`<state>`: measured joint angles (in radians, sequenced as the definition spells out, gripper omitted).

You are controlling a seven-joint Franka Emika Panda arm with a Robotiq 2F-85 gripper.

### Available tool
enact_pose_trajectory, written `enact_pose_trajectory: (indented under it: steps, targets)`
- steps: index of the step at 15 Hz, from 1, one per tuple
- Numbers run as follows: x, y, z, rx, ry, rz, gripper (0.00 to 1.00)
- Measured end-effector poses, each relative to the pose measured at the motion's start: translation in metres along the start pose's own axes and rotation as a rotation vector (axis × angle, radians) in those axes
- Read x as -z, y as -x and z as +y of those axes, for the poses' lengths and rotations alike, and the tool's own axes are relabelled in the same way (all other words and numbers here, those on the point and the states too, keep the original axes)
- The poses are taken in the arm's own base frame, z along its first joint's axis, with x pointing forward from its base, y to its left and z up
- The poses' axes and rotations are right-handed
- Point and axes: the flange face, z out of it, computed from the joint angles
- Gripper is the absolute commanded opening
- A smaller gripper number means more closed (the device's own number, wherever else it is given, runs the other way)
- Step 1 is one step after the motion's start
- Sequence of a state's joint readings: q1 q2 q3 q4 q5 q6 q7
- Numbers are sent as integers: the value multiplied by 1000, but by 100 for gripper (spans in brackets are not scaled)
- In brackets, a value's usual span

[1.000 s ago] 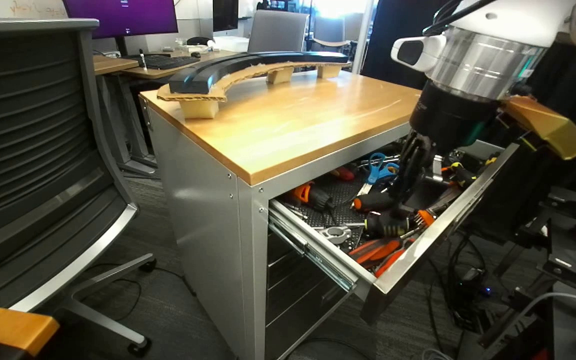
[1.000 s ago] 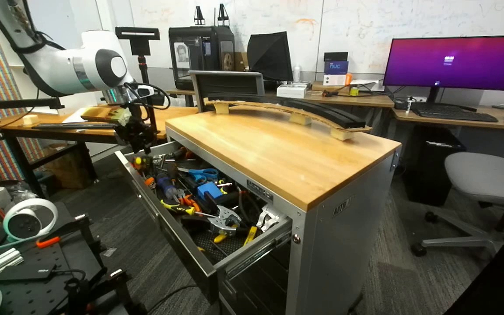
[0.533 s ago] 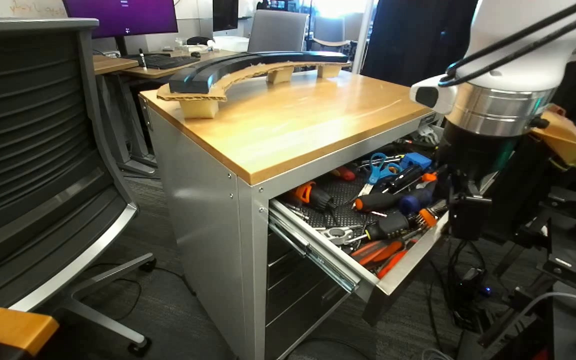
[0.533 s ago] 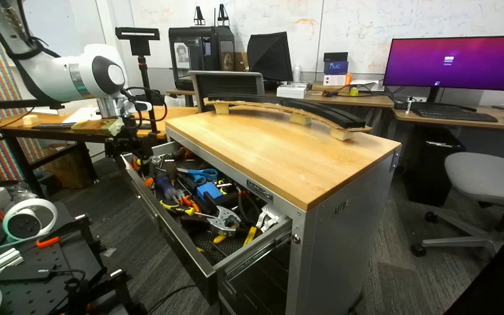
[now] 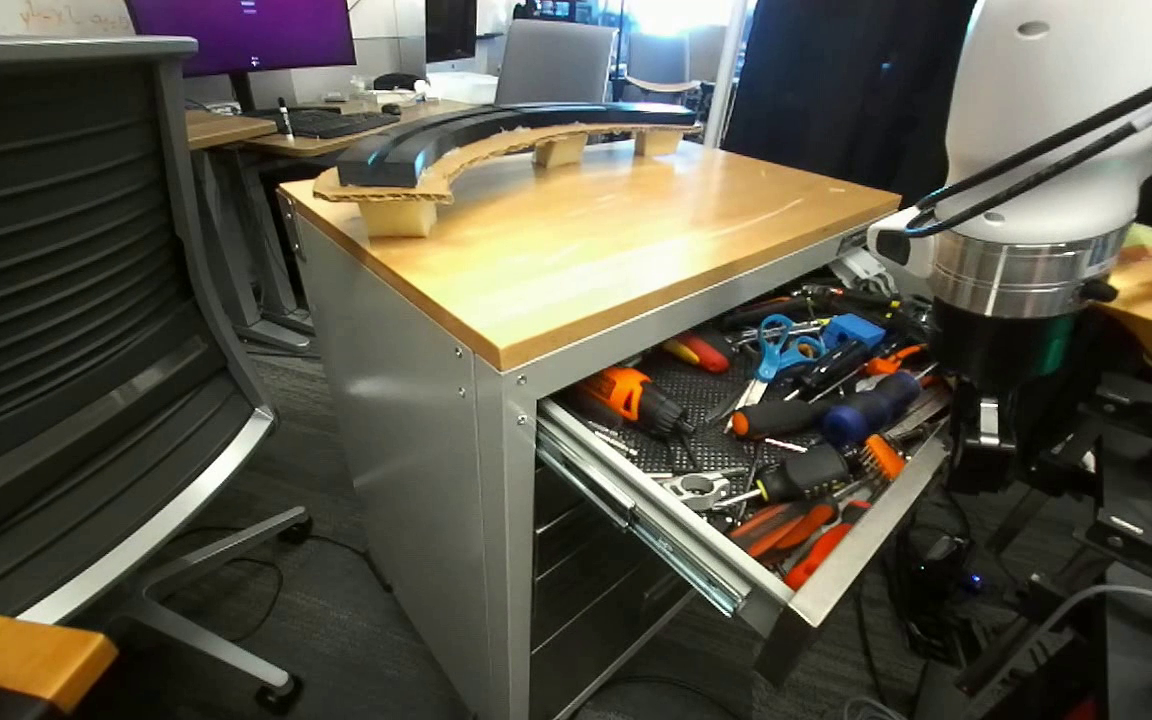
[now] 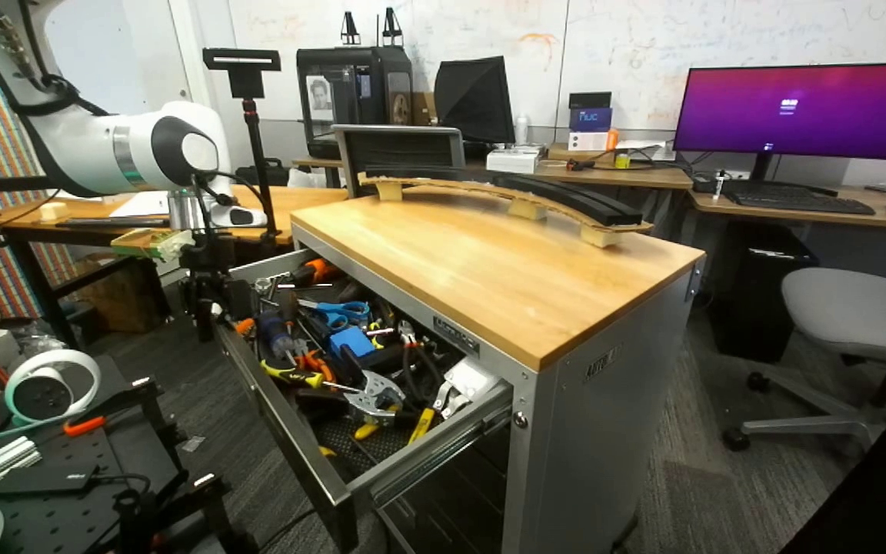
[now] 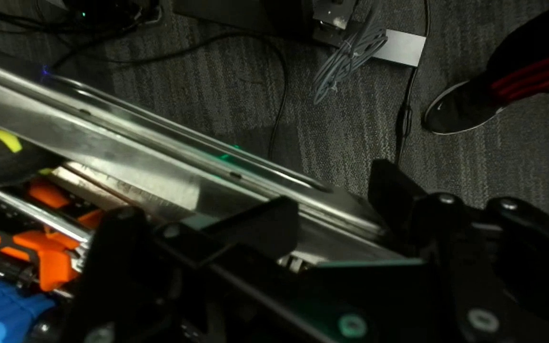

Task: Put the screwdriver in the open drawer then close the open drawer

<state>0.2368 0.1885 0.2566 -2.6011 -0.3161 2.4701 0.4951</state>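
While the wrist (image 5: 1026, 275) points down, fingers (image 7: 267, 227) apart, at the open drawer (image 5: 871, 537)

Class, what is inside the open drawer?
The open drawer holds blue-handled scissors, a blue block, a silver clamp and other tools; what they or the tabletop cover is hidden.

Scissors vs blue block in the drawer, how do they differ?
Shape: the scissors have looped handles and tapering blades; the block is a boxy chunk.
Colour: the scissors' blades look silvery; on the block, only blue shows.
Length: the scissors look longer than the block.
Shared: both show blue, both are in the open drawer.
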Motion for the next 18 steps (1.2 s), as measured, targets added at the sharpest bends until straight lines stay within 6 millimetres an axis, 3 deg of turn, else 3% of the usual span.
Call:
enact_pose_trajectory:
  steps: [2,5,7,11,14,18]
  targets:
    - [2,1,-3,-26,3,6,6]
    - [9,1,-14,-85,2,50,1]
    - [18,1,-22,-117,6,107,7]
    - [32,2,-26,-159,62,215,7]
    - [23,3,-30,-174,126,288,6]
    - [-15,3,-31,-165,191,293,6]
